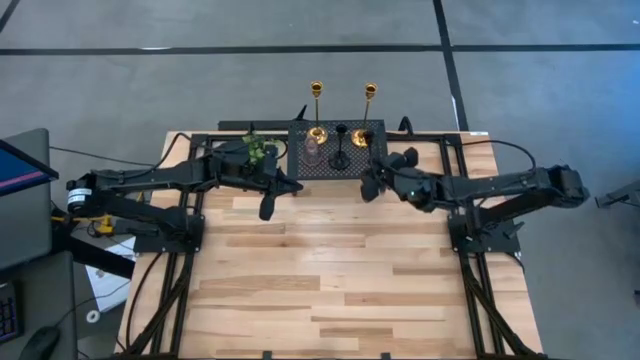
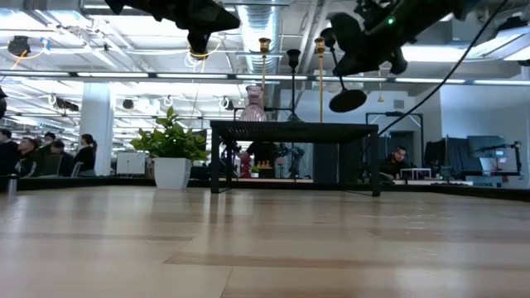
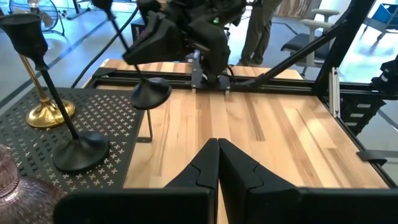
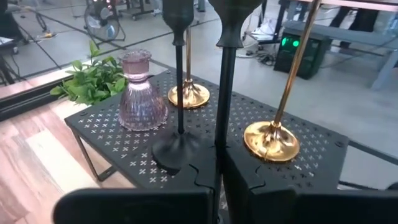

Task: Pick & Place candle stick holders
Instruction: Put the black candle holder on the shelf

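From above I can barely see what my right gripper [image 1: 375,180] carries at the right edge of the mesh stand [image 1: 300,165]. The low view settles it: a black candle holder [image 2: 341,79] hangs clear of the desk [image 2: 265,248], tilted, and the right wrist view shows the jaws clamped on its stem. On the stand remain two gold holders [image 1: 316,132] [image 1: 362,135], another black one [image 1: 340,160] and a pinkish one [image 4: 140,93]. My left gripper [image 1: 268,200], jaws closed on nothing, waits left of the stand, beside the plant [image 1: 256,148].
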